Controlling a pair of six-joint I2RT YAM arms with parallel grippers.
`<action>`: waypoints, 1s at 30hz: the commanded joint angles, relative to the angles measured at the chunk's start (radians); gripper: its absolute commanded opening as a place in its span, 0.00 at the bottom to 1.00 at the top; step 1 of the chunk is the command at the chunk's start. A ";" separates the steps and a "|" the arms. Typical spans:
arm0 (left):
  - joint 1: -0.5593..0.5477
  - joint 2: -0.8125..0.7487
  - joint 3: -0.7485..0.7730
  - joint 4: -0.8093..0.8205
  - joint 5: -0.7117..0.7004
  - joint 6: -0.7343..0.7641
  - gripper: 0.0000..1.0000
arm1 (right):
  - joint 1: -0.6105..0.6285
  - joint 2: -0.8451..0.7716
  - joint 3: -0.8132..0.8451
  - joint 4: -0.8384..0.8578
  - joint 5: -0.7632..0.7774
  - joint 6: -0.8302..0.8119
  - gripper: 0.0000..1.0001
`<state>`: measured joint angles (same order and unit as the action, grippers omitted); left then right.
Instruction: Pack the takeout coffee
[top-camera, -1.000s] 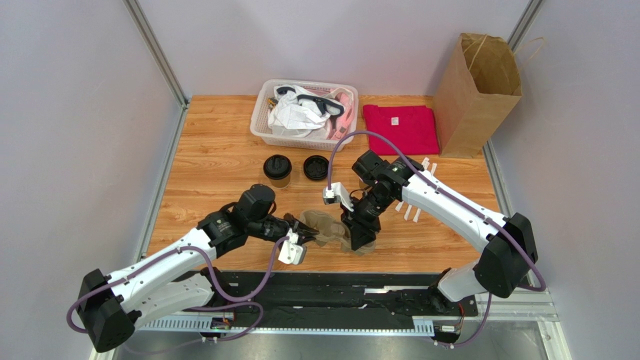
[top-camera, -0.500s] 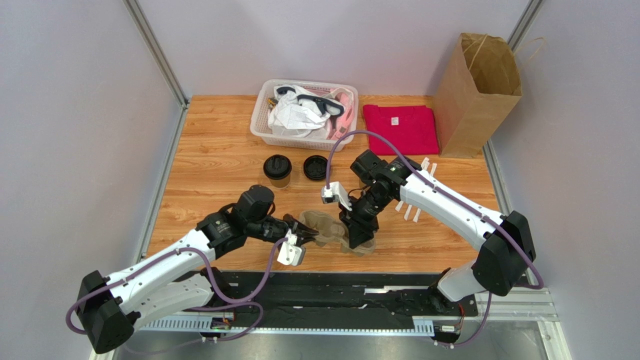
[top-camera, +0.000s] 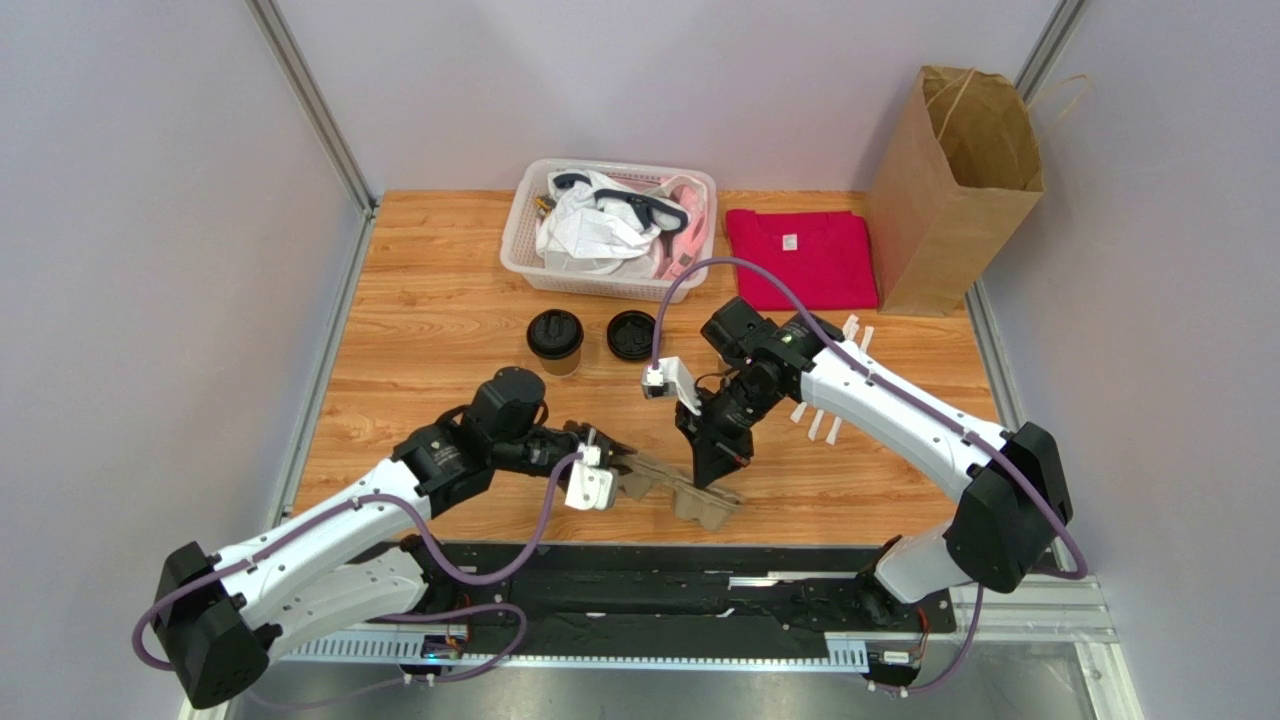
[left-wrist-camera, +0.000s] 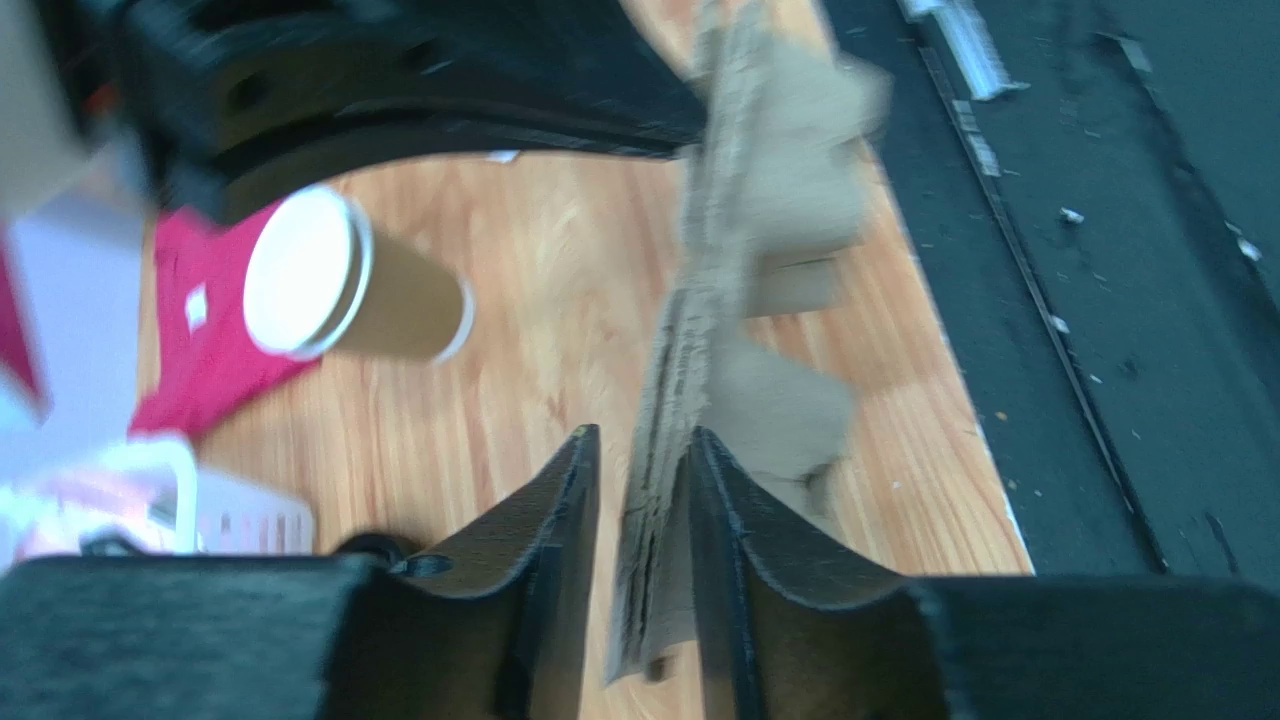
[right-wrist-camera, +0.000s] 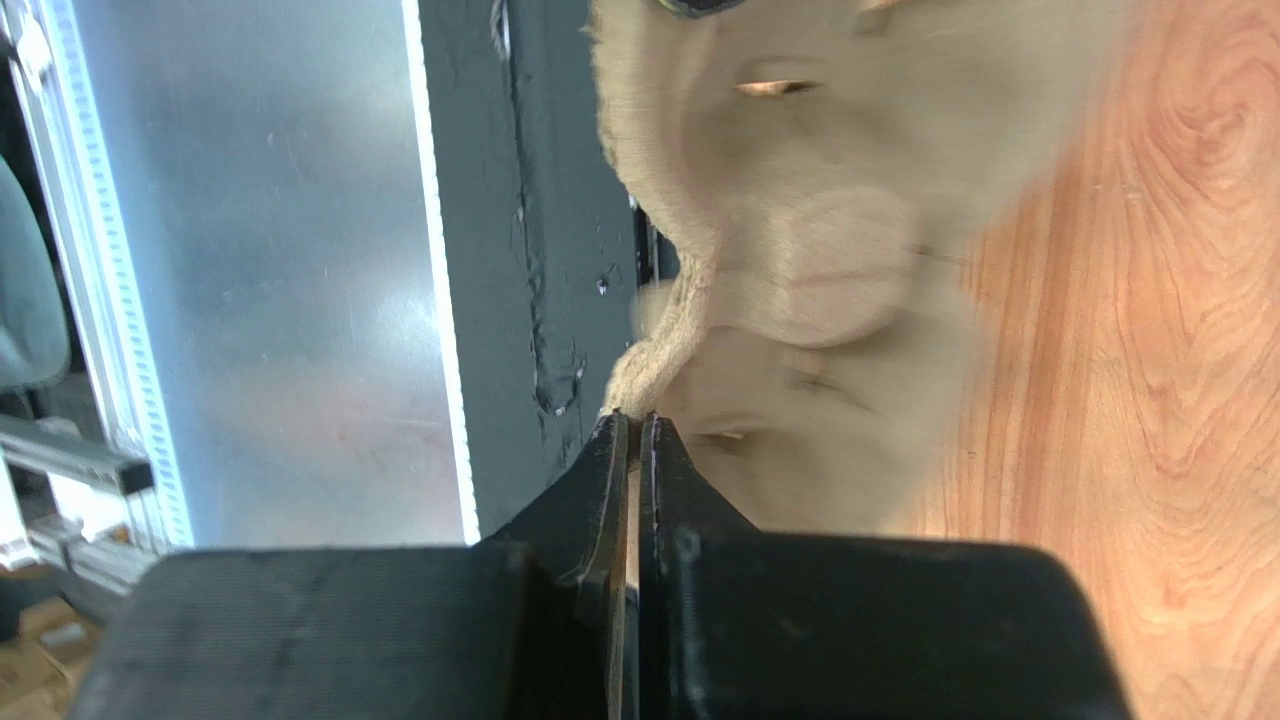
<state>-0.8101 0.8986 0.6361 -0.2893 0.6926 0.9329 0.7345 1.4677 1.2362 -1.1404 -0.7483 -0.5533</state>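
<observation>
takeout coffee (top-camera: 555, 339) stands upright, black lid on, mid-table (top-camera: 436, 300), just on the near side of the white basket (top-camera: 589, 279) that sits at the far edge

second black lid (top-camera: 633, 335) just right of it, can't tell if there's a cup under it

neither gripper is on the coffee: it's well apart from both, toward the far edge and a bit left of the left gripper (top-camera: 613, 455), further left and far of the right gripper (top-camera: 706, 473)

both grippers are on the pulp cup tray (top-camera: 676, 492) near the middle of the near edge

left gripper (left-wrist-camera: 643, 450) is narrow, fingers opening loosely around one rim of the tray (left-wrist-camera: 781, 270), which shows edge-on in the left wrist view

right gripper (right-wrist-camera: 631, 435) is pinched almost fully closed on the thin opposite rim of the tray (right-wrist-camera: 812, 270)

tray hangs between the two, tilted, partly over the near table edge in the right wrist view

left wrist view also catches a white-topped cup (left-wrist-camera: 398, 300) beside the red cloth (left-wrist-camera: 211, 360)

red cloth (top-camera: 801, 255) lies flat near the far right corner, brown paper bag (top-camera: 950, 195) upright and open at that corner

basket is full of crumpled white and pink stuff
</observation>
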 joint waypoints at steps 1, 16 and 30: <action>0.049 -0.049 0.013 0.127 -0.111 -0.338 0.42 | -0.032 -0.064 -0.053 0.158 -0.016 0.185 0.00; -0.145 -0.216 -0.096 0.154 -0.194 -0.274 0.77 | -0.064 -0.086 -0.138 0.424 0.018 0.615 0.00; -0.221 0.109 -0.040 0.325 -0.116 0.086 0.68 | -0.046 -0.069 -0.124 0.400 0.046 0.604 0.00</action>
<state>-1.0218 0.9577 0.5327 -0.0505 0.5179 0.9215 0.6739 1.3880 1.0924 -0.7650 -0.7010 0.0460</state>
